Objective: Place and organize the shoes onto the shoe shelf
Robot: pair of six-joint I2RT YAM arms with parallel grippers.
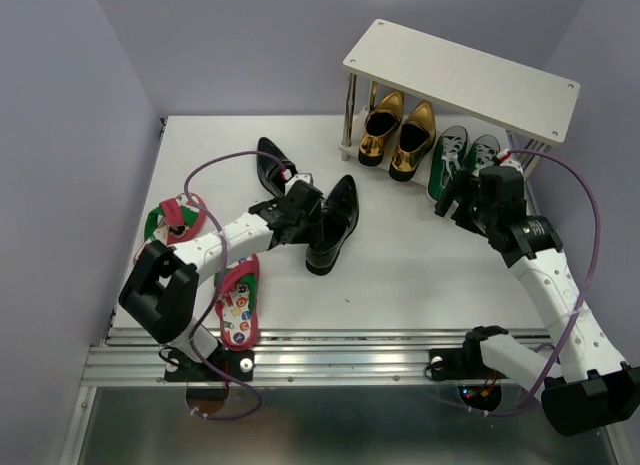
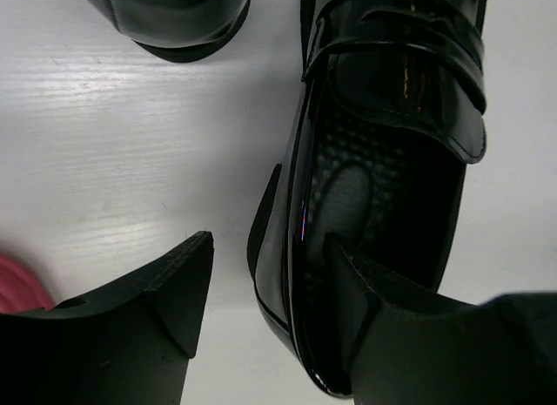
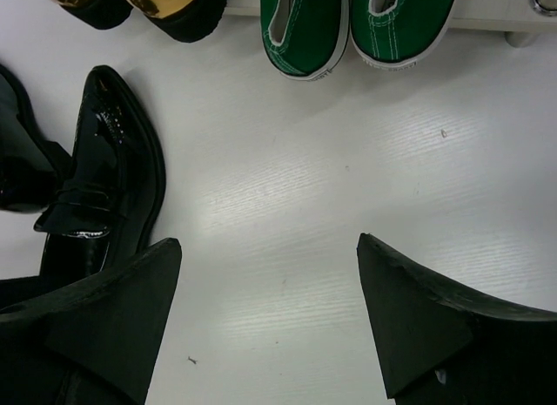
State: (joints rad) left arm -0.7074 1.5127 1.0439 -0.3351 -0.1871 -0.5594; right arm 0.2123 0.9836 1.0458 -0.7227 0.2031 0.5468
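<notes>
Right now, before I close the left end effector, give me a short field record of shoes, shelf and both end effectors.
shoe shelf: top board bare
gold loafers: paired under the board
green sneakers: paired beside them, under the board
black loafers: both on table, apart
flip-flops: both on table, left side, apart
left end effector: open, straddling one black loafer's side wall
right end effector: open, empty, near sneakers

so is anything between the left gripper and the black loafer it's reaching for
Nothing visible. The left gripper has its jaws open astride the black loafer at its side wall near the heel, one finger over the shoe's opening, the other outside above the table. The second black loafer lies clear of them.
</notes>
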